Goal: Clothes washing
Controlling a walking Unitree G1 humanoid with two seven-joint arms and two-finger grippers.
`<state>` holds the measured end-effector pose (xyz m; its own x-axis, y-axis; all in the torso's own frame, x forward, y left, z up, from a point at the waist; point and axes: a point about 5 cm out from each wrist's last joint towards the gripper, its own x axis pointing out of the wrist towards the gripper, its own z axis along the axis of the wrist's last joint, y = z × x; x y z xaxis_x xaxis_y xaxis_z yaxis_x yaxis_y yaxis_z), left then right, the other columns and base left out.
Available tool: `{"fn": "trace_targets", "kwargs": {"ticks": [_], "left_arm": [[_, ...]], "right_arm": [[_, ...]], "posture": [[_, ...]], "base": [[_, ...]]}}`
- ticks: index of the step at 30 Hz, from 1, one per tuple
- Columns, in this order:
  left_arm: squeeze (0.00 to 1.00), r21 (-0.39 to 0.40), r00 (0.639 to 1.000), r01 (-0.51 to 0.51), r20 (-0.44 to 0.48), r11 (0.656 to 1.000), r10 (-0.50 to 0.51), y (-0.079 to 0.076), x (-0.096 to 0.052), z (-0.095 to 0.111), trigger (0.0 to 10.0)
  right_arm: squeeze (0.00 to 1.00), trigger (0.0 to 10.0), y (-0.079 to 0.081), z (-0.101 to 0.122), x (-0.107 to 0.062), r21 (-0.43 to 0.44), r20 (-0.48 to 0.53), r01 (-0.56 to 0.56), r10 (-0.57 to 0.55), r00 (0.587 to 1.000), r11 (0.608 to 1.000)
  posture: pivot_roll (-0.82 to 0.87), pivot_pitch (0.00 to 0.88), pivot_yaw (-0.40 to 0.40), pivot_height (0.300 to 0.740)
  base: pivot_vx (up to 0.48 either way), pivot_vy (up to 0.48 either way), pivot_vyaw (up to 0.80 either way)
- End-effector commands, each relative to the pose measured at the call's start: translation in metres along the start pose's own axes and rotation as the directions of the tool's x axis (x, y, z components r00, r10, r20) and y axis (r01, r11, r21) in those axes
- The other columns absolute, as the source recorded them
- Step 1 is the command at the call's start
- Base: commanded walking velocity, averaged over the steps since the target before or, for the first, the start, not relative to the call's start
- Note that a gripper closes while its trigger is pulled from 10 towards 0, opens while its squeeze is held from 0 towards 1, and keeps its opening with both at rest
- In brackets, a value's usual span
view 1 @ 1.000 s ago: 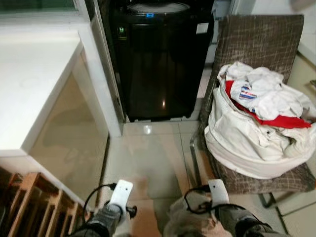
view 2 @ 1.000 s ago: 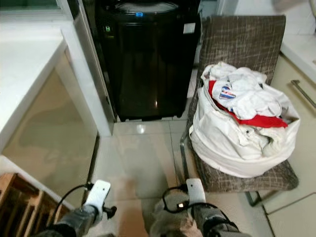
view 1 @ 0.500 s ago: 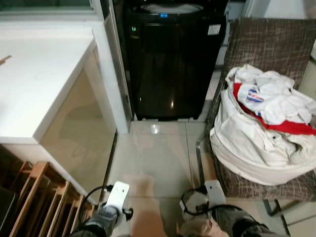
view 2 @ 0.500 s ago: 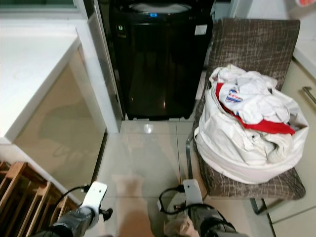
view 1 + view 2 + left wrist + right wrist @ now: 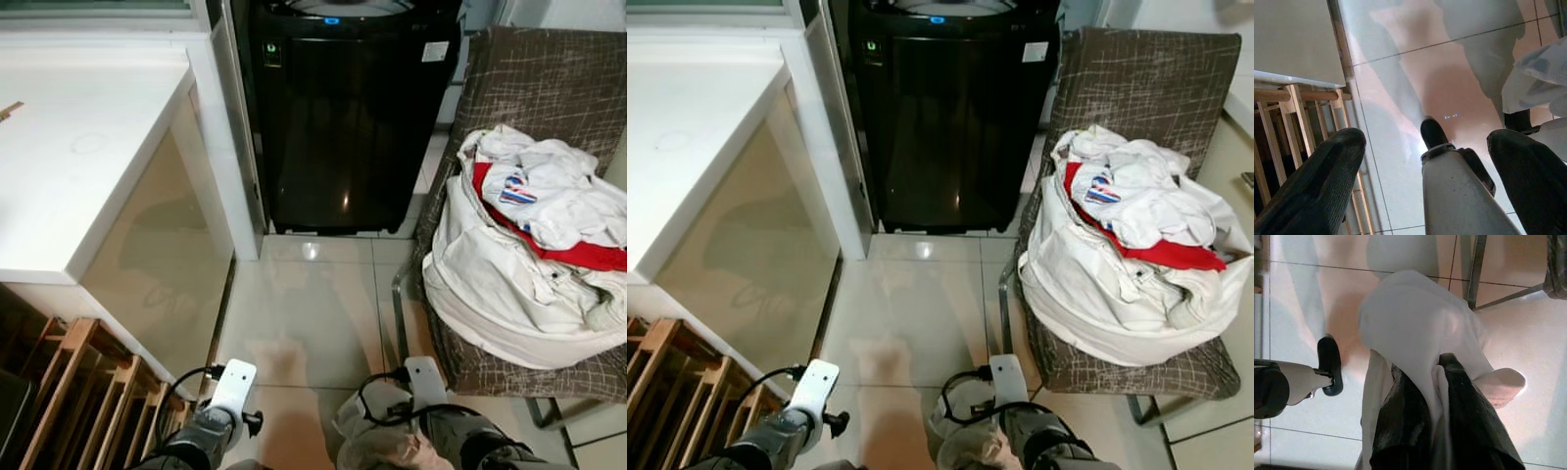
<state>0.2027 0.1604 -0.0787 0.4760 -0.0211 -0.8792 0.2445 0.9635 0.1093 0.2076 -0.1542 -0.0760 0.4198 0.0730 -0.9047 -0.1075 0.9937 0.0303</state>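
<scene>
As the head camera has swung since a second ago, the black washing machine (image 5: 345,108) sits further right in the left eye view, while the things themselves have not moved. A blue light glows at its top edge, with a small green mark and a white sticker on its front, too small to read. Open tiled floor (image 5: 306,313) runs from the robot to the machine, bounded on the left by the white table (image 5: 69,147) and its beige side panel, and on the right by the brown chair (image 5: 549,88). On the chair's seat rests a white laundry bag (image 5: 1097,284) heaped with white clothes and 1 red garment (image 5: 1161,255); a red, white and blue label there cannot be read.

In the left wrist view, the left gripper (image 5: 1425,186) hangs low over the floor, jaws spread and empty, beside a wooden rack (image 5: 1298,127).

In the right wrist view, the right gripper (image 5: 1437,382) has its jaws pinching a white cloth (image 5: 1415,318) near a chair leg.
</scene>
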Motion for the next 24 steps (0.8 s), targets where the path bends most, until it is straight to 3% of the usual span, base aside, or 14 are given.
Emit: {"fn": "trace_targets", "kwargs": {"ticks": [1,18,24], "left_arm": [[0.0,0.004,1.0,-0.007,-0.004,1.0,0.007,0.0005,0.0,-0.0001,10.0],[0.0,-0.017,1.0,-0.008,-0.011,1.0,0.008,-0.0002,0.0,-0.0023,10.0],[0.0,-0.079,1.0,0.006,-0.001,0.997,-0.006,-0.0031,0.0001,-0.0035,10.0]], "right_arm": [[0.0,10.0,0.0015,0.0016,0.0001,0.011,0.002,-0.004,0.004,1.0,1.0],[0.0,10.0,0.0017,0.0003,0.0001,0.02,0.0,-0.007,0.007,1.0,1.0],[0.0,10.0,0.0014,-0.0022,0.0001,0.034,-0.015,-0.012,0.013,1.0,0.999]], "posture": [[-0.1,0.028,0.004,0.74],[-0.1,0.029,0.001,0.74],[-0.09,0.031,-0.007,0.74]], "base": [[0.0,0.0,0.0],[0.0,0.0,0.0],[0.0,0.0,0.0]]}}
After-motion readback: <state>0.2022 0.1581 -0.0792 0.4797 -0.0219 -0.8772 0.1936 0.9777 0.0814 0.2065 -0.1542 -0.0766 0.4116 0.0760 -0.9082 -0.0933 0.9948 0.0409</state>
